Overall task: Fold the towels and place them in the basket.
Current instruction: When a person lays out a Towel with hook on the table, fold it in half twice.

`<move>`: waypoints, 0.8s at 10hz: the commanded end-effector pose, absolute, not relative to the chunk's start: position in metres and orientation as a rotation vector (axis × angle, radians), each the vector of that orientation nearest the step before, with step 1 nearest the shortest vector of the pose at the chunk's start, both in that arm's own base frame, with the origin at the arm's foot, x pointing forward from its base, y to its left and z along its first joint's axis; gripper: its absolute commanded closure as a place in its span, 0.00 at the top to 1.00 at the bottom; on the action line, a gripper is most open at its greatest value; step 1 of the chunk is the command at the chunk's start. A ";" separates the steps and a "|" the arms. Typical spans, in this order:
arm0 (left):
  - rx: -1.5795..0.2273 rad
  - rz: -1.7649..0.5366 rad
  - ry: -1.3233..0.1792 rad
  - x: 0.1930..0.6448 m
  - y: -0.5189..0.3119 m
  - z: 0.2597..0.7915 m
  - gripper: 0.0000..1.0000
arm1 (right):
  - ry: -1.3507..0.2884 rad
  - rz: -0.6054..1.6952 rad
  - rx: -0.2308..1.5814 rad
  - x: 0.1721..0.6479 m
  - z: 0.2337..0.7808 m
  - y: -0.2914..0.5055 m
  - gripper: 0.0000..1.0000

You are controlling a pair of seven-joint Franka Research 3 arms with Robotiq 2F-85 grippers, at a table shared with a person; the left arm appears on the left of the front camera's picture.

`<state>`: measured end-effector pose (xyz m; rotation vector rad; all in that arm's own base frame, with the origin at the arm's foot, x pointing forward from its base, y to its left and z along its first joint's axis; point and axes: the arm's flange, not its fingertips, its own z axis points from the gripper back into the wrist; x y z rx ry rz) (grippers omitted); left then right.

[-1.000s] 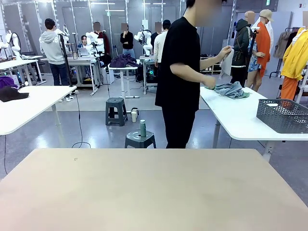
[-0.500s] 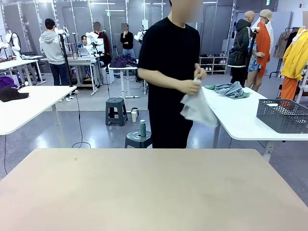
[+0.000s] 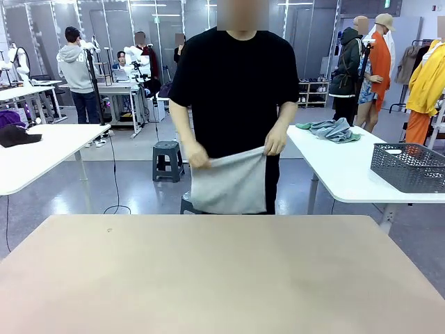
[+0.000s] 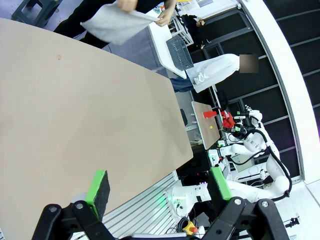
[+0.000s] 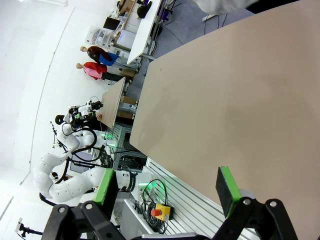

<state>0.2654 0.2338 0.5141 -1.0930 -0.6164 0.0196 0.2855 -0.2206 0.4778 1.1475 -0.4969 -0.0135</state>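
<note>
A person stands at the far edge of the beige table [image 3: 222, 278] and holds a cream-white towel [image 3: 229, 184] stretched between both hands, hanging just beyond the table edge. The left wrist view shows that towel [image 4: 114, 22] at the top, and the right wrist view catches its lower edge [image 5: 225, 5]. The dark grey mesh basket [image 3: 410, 167] stands on a white side table at the right, and shows again as the basket [image 4: 180, 47] in the left wrist view. My left gripper [image 4: 159, 185] and right gripper [image 5: 166, 189] hang open above the near side of the table, nothing between their pads.
On the white side table [image 3: 341, 174] lies a grey-blue heap of clothes [image 3: 335, 129] with a small green cloth [image 3: 303, 126] beside it. Stools [image 3: 168, 160] stand on the floor behind the person. Another white table [image 3: 42, 149] is at the left.
The person picked the cream-white towel off the side table, turned to face my table and spread it out between both hands. Both grippers stayed open and still.
</note>
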 end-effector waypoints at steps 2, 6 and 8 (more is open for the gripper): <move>-1.101 -0.003 -0.630 0.265 0.234 0.516 1.00 | -0.515 0.007 1.156 0.286 0.479 -0.222 1.00; -1.101 -0.003 -0.630 0.265 0.234 0.516 1.00 | -0.515 0.007 1.156 0.286 0.479 -0.222 1.00; -1.101 -0.003 -0.630 0.265 0.234 0.516 1.00 | -0.515 0.007 1.156 0.286 0.479 -0.222 1.00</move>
